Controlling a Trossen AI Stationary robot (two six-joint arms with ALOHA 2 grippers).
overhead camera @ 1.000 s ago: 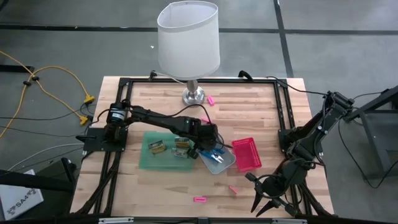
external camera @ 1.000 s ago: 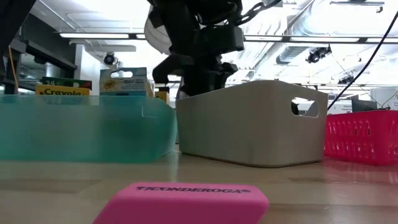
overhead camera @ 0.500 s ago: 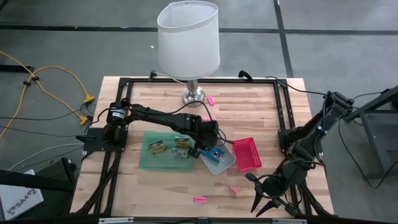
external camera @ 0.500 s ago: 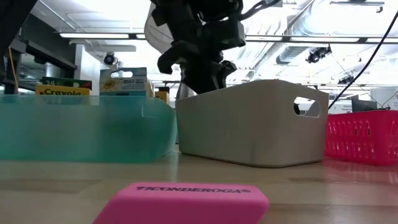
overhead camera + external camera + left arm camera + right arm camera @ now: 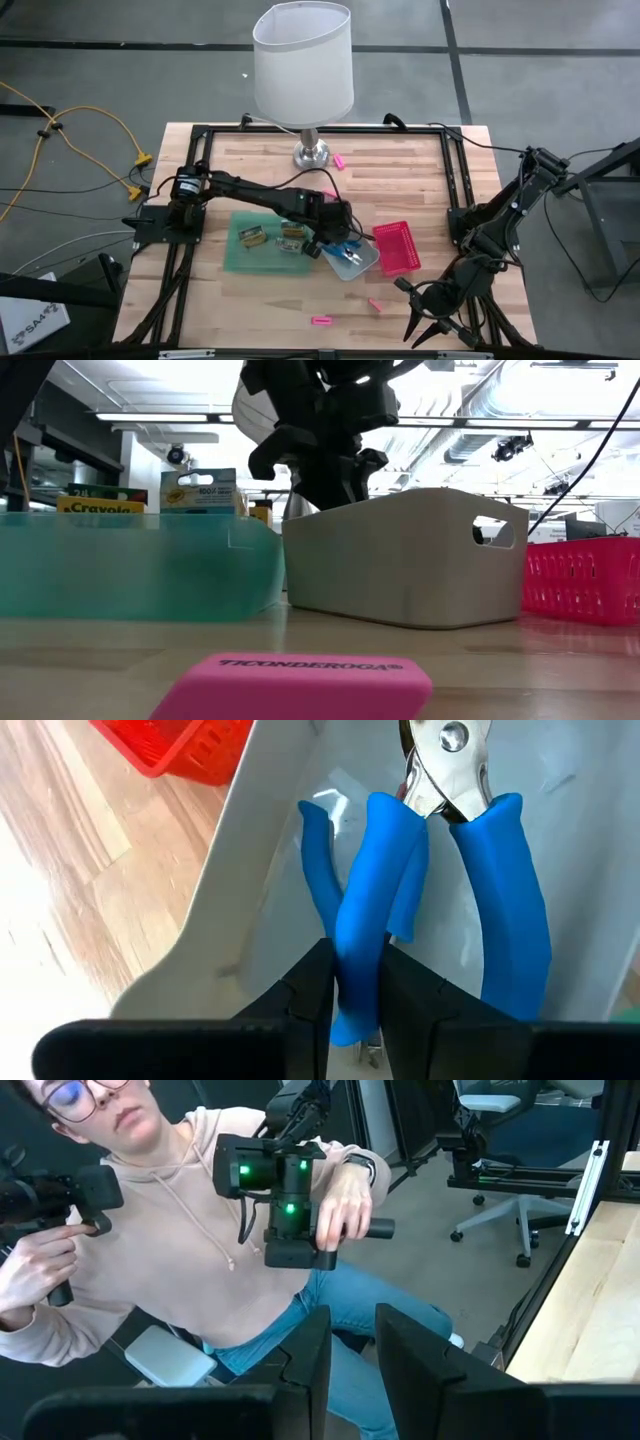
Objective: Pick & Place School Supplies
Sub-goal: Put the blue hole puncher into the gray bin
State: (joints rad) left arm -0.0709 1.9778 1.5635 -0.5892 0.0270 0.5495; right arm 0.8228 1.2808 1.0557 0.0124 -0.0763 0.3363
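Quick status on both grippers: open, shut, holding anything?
Left gripper: shut on a blue pliers handle, inside the grey tray.
Right gripper: holding nothing, parked above the table, just inside its near edge.

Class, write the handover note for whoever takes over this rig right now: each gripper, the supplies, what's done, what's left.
Left gripper: shut on a blue-handled tool inside the grey tray, not released.
Right gripper: parked at the table's near right edge, holding nothing.
Done: crayon packs in the green tray; a second blue-handled tool in the grey tray.
Left: pink erasers loose on the table; pink basket looks unfilled.
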